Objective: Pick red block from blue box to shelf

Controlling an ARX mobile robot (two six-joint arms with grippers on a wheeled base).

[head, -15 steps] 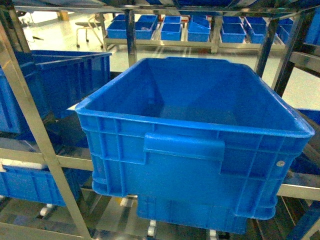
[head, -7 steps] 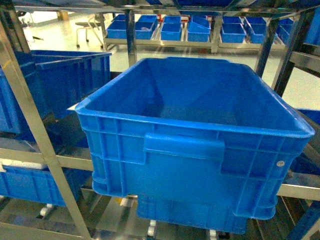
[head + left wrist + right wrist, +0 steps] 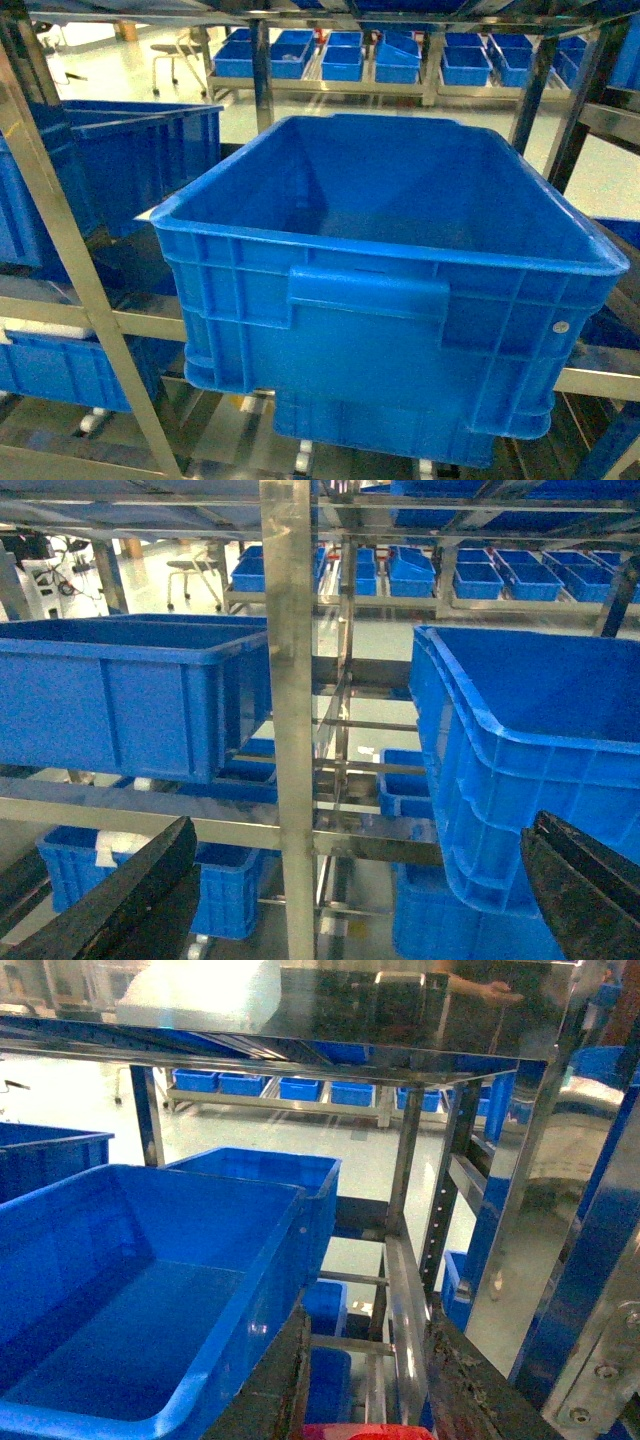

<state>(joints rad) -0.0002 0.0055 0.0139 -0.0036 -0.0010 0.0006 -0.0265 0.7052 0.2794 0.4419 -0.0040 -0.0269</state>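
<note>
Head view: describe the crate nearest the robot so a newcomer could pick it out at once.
Start at the steel shelf filling the view. On its middle tier, dead centre, sits the big blue crate, open top facing the camera. Unlike the crate to its left, it is nearest and shows a flat handle tab on its ribbed front wall.

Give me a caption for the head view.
Large blue ribbed crate on the steel shelf, its visible interior empty.
</note>
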